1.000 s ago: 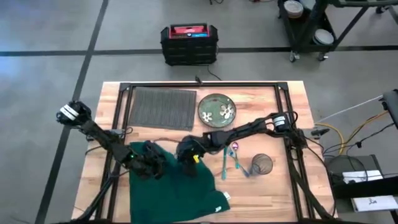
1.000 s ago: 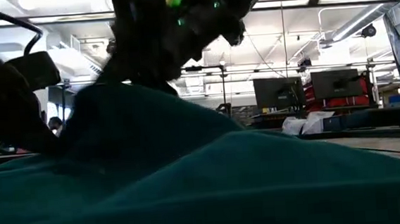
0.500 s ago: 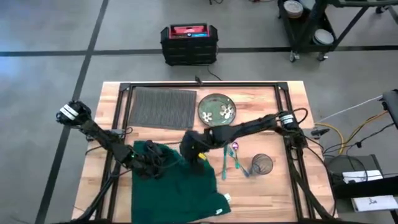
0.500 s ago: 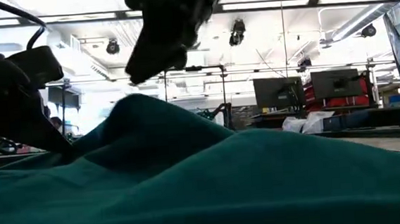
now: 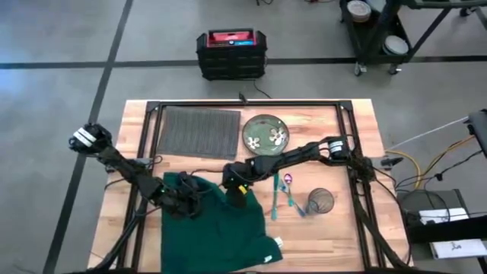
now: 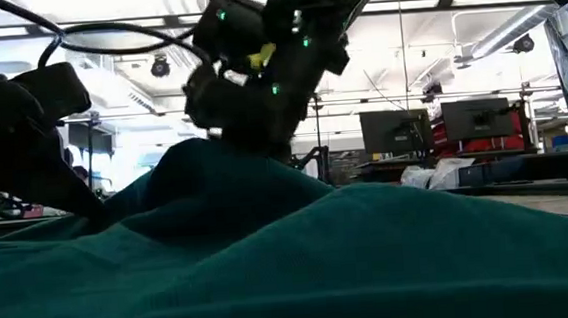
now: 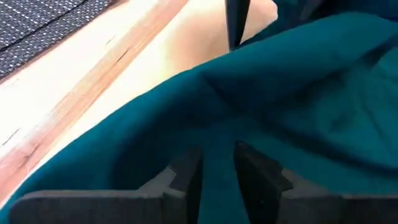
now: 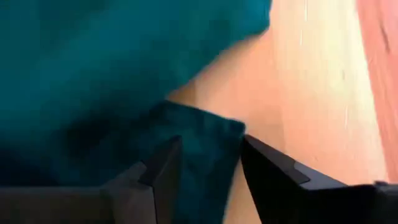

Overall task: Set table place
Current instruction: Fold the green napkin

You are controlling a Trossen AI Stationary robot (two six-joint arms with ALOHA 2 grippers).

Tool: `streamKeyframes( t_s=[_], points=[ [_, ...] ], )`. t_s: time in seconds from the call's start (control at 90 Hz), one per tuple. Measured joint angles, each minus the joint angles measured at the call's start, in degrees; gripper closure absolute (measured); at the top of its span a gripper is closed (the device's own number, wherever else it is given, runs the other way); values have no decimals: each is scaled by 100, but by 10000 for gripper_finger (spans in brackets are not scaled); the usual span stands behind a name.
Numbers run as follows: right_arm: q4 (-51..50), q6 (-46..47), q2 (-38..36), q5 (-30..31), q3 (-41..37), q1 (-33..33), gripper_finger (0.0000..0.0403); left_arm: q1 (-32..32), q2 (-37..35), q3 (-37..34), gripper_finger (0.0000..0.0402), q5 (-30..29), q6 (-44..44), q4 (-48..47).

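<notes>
Both my pincers are open at the green napkin (image 5: 217,224) on the worktop (image 5: 335,236).
Left pincer (image 7: 217,163) is over the cloth; right pincer (image 8: 208,155) is around a corner. The placemat (image 5: 198,132) lies beside the plate (image 5: 265,134).

The table (image 5: 358,236) is a light-wood butcher-block top of jointed planks with a black metal frame rail. At its far edge lies the place (image 5: 198,131), a dark grey ribbed mat, flat on the wood. Just beside it sits a green plate (image 5: 265,134) with pale flower shapes. A dark green cloth napkin (image 5: 217,232) spreads over the near part, rumpled along its far edge. Near the plate lie two or three small utensils (image 5: 283,194), seemingly spoons, and a dark wire cup (image 5: 321,202) stands beside them.
</notes>
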Motion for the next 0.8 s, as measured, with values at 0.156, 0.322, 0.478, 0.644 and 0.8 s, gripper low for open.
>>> streamKeyframes(
  t_s=[0.156, 0.322, 0.478, 0.644, 0.8],
  points=[
    [-126, -330, -105, 706, -24, 18, 330, 0, 3, 0, 325, 1, 28, -3],
    [-468, -653, -541, 1874, -50, -70, 389, 0, 3, 0, 325, 4, 46, -11],
    [-1074, -699, -959, 2386, -34, -137, 392, 0, 16, 0, 325, 5, 95, -10],
    [-1555, -667, -1200, 2777, -37, -242, 399, 0, 29, 0, 325, 25, 103, -18],
    [-2082, -508, -1231, 2894, -38, -357, 401, 0, 27, -2, 325, 151, 131, -15]
  ],
)
